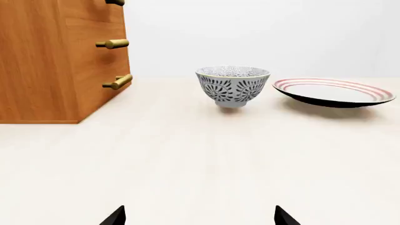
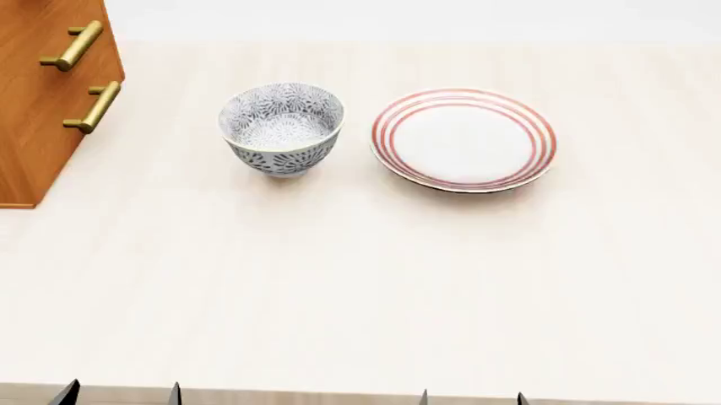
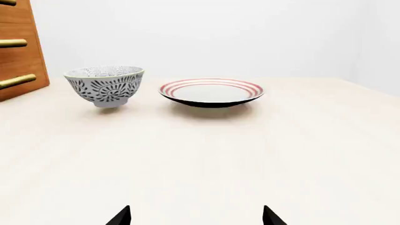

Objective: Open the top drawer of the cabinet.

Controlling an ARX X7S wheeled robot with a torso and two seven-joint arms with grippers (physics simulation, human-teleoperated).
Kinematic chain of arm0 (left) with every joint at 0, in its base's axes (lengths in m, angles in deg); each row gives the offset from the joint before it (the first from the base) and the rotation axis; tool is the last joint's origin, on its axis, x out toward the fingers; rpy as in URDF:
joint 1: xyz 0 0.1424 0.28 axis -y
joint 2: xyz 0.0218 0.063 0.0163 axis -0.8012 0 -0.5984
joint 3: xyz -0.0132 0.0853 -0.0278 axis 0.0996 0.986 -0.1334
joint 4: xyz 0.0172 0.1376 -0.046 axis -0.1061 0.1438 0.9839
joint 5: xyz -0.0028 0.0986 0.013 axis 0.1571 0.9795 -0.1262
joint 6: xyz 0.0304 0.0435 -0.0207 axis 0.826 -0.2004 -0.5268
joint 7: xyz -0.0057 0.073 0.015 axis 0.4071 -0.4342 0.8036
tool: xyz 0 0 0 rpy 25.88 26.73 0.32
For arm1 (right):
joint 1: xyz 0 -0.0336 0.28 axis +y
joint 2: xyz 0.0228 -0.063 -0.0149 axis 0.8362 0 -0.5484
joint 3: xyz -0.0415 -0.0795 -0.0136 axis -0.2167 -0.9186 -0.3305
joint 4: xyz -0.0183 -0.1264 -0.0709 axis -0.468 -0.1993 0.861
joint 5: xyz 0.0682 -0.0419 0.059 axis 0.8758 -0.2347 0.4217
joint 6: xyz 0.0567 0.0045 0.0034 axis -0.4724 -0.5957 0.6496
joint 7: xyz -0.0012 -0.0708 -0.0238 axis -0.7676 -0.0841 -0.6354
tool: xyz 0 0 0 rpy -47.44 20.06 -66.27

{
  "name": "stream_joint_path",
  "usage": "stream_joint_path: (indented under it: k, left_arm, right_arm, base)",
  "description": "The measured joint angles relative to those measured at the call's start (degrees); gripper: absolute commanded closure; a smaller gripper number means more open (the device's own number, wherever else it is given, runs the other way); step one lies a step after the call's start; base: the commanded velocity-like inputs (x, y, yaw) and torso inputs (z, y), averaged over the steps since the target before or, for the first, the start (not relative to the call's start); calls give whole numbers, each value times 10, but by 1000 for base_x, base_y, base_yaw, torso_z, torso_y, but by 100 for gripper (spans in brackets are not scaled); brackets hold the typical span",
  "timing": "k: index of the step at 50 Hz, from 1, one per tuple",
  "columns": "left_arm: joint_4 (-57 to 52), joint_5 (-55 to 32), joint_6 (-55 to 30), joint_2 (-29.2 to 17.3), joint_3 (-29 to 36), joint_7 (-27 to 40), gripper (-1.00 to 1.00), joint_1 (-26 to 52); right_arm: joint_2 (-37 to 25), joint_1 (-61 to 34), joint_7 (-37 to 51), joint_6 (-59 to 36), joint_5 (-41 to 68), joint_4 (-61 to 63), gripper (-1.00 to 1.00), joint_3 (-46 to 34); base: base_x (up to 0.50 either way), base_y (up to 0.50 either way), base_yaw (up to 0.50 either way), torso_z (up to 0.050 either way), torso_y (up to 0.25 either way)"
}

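Observation:
The orange-brown cabinet [image 1: 37,70] stands on the table at the far left, also seen in the head view [image 2: 40,101] and right wrist view [image 3: 18,56]. Only the lower strip of its top drawer [image 1: 87,8] shows, with its brass handle [image 1: 114,2] cut by the frame edge; it looks shut. The top drawer is out of the head view. My left gripper [image 1: 200,218] hovers open over bare table, well short of the cabinet. My right gripper [image 3: 196,218] is open too, near the table's front edge. Nothing is between either pair of fingers.
A patterned grey bowl [image 2: 282,126] stands right of the cabinet, and a red-ringed white plate [image 2: 463,139] lies beyond it to the right. The two lower drawer handles [image 2: 73,46] [image 2: 96,107] stick out from the cabinet front. The pale table [image 2: 360,287] stretches between grippers and objects.

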Motion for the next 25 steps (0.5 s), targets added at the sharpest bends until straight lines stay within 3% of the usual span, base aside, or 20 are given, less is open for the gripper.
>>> stream_joint_path:
  k: [25]
  left_arm:
    - [-17, -28, -33, -31, 36, 39, -100, -2]
  right_arm:
    - [-27, 3, 38, -1, 21, 9, -100, -34]
  base:
    - [0, 0, 0, 0, 0]
